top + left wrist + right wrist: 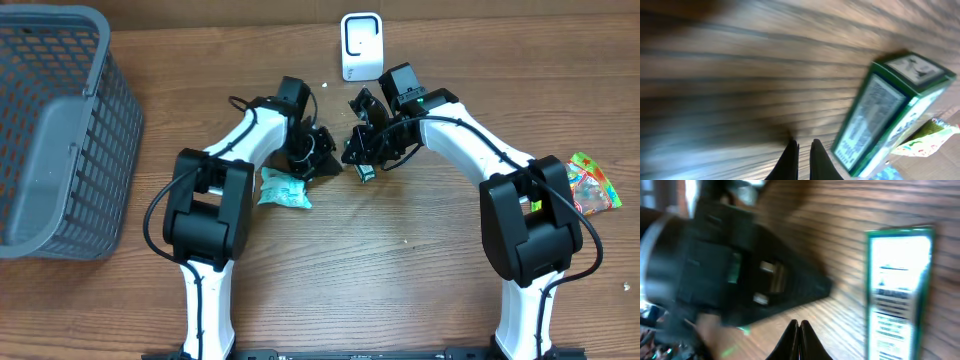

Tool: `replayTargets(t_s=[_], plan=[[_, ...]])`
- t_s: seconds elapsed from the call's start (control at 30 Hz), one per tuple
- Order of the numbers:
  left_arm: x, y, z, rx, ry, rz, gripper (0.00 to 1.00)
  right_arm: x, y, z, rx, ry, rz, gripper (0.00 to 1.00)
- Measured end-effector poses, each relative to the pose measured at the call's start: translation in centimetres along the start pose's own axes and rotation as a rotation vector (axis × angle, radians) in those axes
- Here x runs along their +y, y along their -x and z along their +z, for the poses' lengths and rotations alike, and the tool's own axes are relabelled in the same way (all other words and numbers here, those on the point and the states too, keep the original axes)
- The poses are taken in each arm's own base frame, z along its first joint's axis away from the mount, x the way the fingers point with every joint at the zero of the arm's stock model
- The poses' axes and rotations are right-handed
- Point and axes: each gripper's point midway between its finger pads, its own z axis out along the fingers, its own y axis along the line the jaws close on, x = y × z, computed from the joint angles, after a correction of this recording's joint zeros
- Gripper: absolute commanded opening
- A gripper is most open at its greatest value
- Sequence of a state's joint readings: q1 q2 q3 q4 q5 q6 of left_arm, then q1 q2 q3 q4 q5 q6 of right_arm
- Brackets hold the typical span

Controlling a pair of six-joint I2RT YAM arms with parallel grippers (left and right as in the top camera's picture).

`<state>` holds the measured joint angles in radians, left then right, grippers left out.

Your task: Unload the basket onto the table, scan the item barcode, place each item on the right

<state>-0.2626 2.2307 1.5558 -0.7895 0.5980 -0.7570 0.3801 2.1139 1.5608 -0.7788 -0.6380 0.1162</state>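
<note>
Wood-grain bench (400,290), matte brown planks. The item is a small rectangular green box (367,173), cardboard with white printed panels. It sits mid-bench toward the far edge, just in front of the scanner (361,45), a white rounded plastic unit standing at the far edge. The box is right beside the right jaws and touches neither set.

The left jaws are thin black tapered fingers, closed to a slit and holding nothing, tips close over the bench. The right jaws are pressed together, also empty, and face the left arm's black wrist block.

A crinkly teal-and-white packet (283,188) lies beside the left arm. A glossy multicolour snack bag (595,185) is at the right edge. A grey plastic mesh basket (112,130), boxy with rounded corners, is at the left edge.
</note>
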Motion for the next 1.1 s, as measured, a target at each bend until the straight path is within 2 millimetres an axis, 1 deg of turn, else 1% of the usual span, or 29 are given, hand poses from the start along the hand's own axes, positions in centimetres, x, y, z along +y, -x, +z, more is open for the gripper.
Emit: replayTargets(t_s=[0.13, 0.2, 0.33, 0.4, 0.5, 0.6, 0.73, 0.83, 1.1], plan=[[1.0, 1.3, -1.1, -0.015, -0.015, -0.037, 0.04, -2.0, 1.1, -0.7, -0.046, -0.067, 0.038, 0.04], [1.0, 1.8, -1.3, -0.026, -0.032, -0.033, 0.04, -3.3, 1.7, -1.4, -0.076, -0.101, 0.060, 0.04], [-0.2, 3.3, -1.4, -0.080, -0.084, 0.051, 0.04, -5.8, 2.7, -2.7, -0.123, -0.170, 0.083, 0.04], [-0.4, 3.4, -1.4, -0.088, -0.091, 0.079, 0.04, -6.3, 2.9, -2.9, -0.133, -0.192, 0.078, 0.04], [-0.8, 3.6, -1.1, -0.092, -0.107, 0.123, 0.04, -6.4, 3.0, -2.9, -0.135, -0.207, 0.057, 0.04], [-1.5, 3.5, -0.4, -0.070, -0.155, 0.169, 0.04, -6.4, 3.0, -2.6, -0.133, -0.210, 0.045, 0.04], [-3.2, 3.3, 0.7, -0.031, -0.251, 0.232, 0.04, -6.9, 2.8, -2.1, -0.120, -0.217, 0.047, 0.04], [-4.0, 2.8, 1.4, 0.000, -0.297, 0.262, 0.04, -7.3, 2.6, -1.8, -0.111, -0.219, 0.052, 0.04], [-4.4, 2.5, 1.8, 0.020, -0.322, 0.269, 0.04, -7.3, 2.5, -1.6, -0.105, -0.218, 0.050, 0.04]])
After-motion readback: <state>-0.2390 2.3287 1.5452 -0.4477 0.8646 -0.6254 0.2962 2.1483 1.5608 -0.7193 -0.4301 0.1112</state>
